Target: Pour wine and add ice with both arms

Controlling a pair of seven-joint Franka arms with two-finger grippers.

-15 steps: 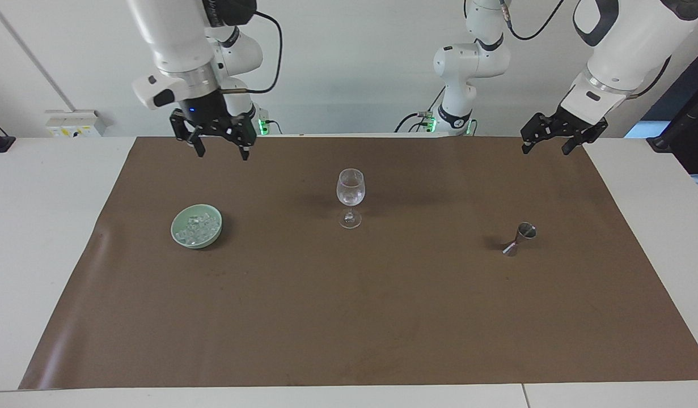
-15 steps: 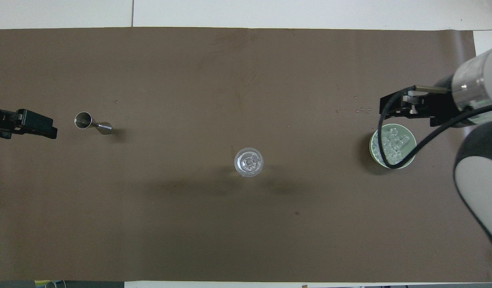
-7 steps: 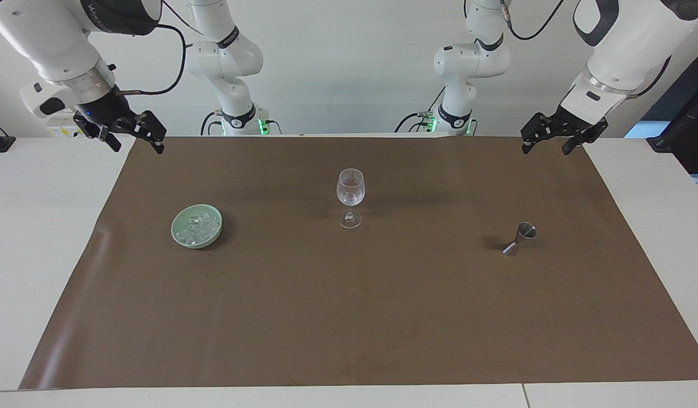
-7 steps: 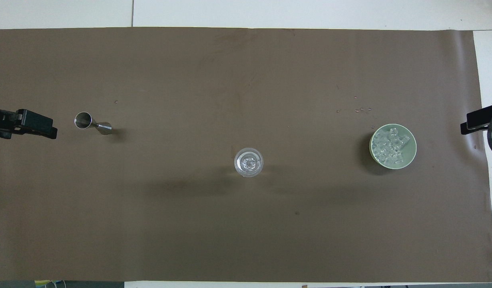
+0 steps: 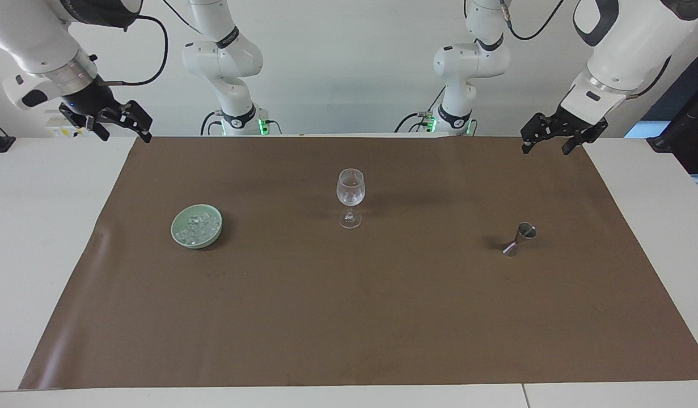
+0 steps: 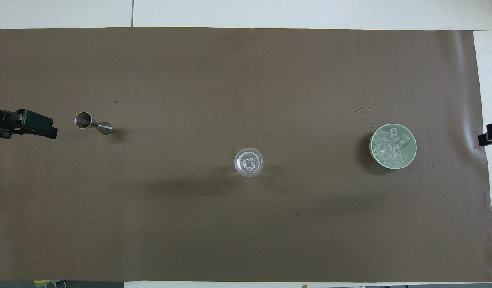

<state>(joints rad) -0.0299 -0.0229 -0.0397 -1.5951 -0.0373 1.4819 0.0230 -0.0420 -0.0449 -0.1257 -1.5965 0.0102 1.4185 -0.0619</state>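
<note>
A clear wine glass (image 5: 350, 195) (image 6: 249, 162) stands upright mid-mat, with a small clear lump in its bowl; wine I cannot make out. The ice (image 5: 199, 226) (image 6: 390, 147) is heaped in a pale green dish (image 5: 176, 231) (image 6: 413, 154) toward the right arm's end. A steel jigger (image 5: 519, 239) (image 6: 92, 123) stands toward the left arm's end. My right gripper (image 5: 126, 135) (image 6: 491, 138) hangs open and holds nothing, over the mat's corner at its own end. My left gripper (image 5: 546, 148) (image 6: 49, 130) waits open, also holding nothing, over the mat's edge near the jigger.
A brown mat (image 5: 349, 317) covers most of the white table (image 5: 42, 226). A few tiny specks (image 6: 359, 109) lie on the mat just farther from the robots than the dish. Both arm bases (image 5: 238, 116) stand at the table's robot edge.
My right gripper has swung away from over the mat near the dish out to the mat's corner at the right arm's end. The left arm has not moved.
</note>
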